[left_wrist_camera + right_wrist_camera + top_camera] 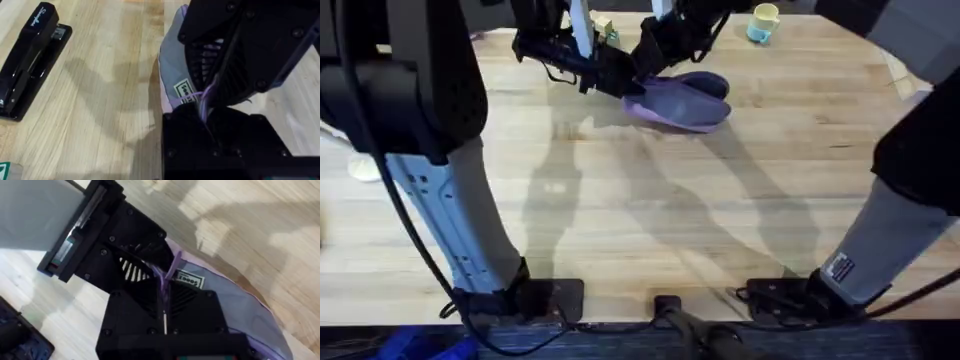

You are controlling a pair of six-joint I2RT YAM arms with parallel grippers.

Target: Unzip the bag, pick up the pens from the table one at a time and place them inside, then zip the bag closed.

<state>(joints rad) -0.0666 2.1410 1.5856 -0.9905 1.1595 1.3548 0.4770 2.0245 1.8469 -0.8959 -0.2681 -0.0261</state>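
Pale butcher-block planks make up the surface (650, 210), and the lavender pencil pouch (682, 103) lies at its far middle, its dark opening facing the right side. A small white label (186, 90) is sewn at the pouch's end. Both arms reach in to that same end and meet there. The left jaws (616, 78) and the right jaws (646, 62) sit nose to nose over the fabric (the wrist views show a thin lavender strand or edge of the pouch caught between the two black housings). Both pairs are pressed together. A black stapler (29, 60) lies on the planks, well apart from the pouch. A yellow-and-blue mug (761, 22) stands near the far edge.
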